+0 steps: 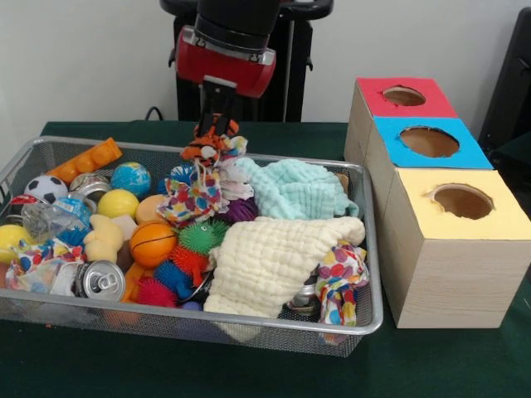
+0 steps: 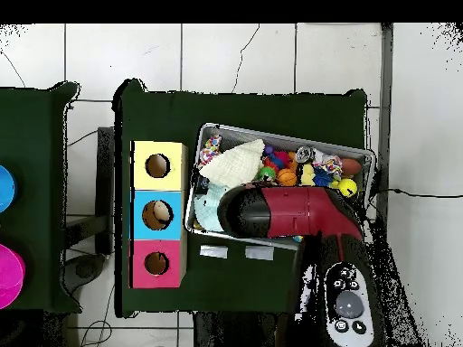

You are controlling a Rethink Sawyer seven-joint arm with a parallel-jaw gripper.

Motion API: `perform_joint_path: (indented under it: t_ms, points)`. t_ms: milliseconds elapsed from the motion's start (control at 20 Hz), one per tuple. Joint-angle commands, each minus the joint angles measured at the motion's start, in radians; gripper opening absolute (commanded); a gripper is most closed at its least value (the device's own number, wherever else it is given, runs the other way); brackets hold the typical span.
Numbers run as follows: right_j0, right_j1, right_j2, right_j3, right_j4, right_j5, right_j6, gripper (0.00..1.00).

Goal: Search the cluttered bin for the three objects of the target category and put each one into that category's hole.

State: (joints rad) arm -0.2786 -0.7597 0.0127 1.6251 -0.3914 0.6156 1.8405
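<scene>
the arm comes down over the far rim of the bin (image 1: 377, 319), and its gripper (image 1: 217, 126) stands with the fingers closed around the tiger (image 1: 209, 148), which hangs just above the clutter at the back edge, orange and black-striped, right against the patterned cloth (image 1: 195, 199) beneath it. it appears to be held high there so that it can be carried over the rim. the red hole (image 1: 404, 96) is on the far box of the row of three, well apart from the gripper and to the side; the blue hole (image 1: 429, 142) and yellow hole (image 1: 463, 201) lie nearer the camera and are not the ones wanted. in the overhead view something pale shows inside the blue opening; what it is cannot be told. a pale yellow plush (image 1: 104, 238) lies in the bin between the basketball (image 1: 153, 243) and the can (image 1: 101, 279), partly bedded among balls. the tan bear-like one is not made out; the cream cloth (image 1: 274, 261) and mint cloth (image 1: 294, 189) cover much of the bin and may hide it. judgement: one object in hand, none seen delivered.
</scene>
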Motion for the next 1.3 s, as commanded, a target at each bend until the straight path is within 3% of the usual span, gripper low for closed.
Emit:
perform_joint_path:
  t_ms: [50,300,450,550,600,800,1100,1300]
  points:
    - [0.034,-0.005,0.064,0.155,0.097,0.152,0.089,0.00]
    - [0.045,0.014,0.054,0.179,0.132,0.134,0.107,0.00]
    - [0.038,0.032,0.055,0.181,0.123,0.073,0.091,0.00]
    - [0.031,0.070,0.057,0.156,0.085,-0.023,0.078,0.00]
    - [0.028,0.090,0.057,0.135,0.035,-0.122,0.064,0.00]
    - [0.004,0.148,0.059,0.091,-0.038,-0.271,0.031,0.00]
    - [-0.027,0.158,0.070,0.076,-0.096,-0.380,-0.007,0.00]
    - [-0.025,0.181,0.063,0.061,-0.105,-0.397,-0.002,0.00]
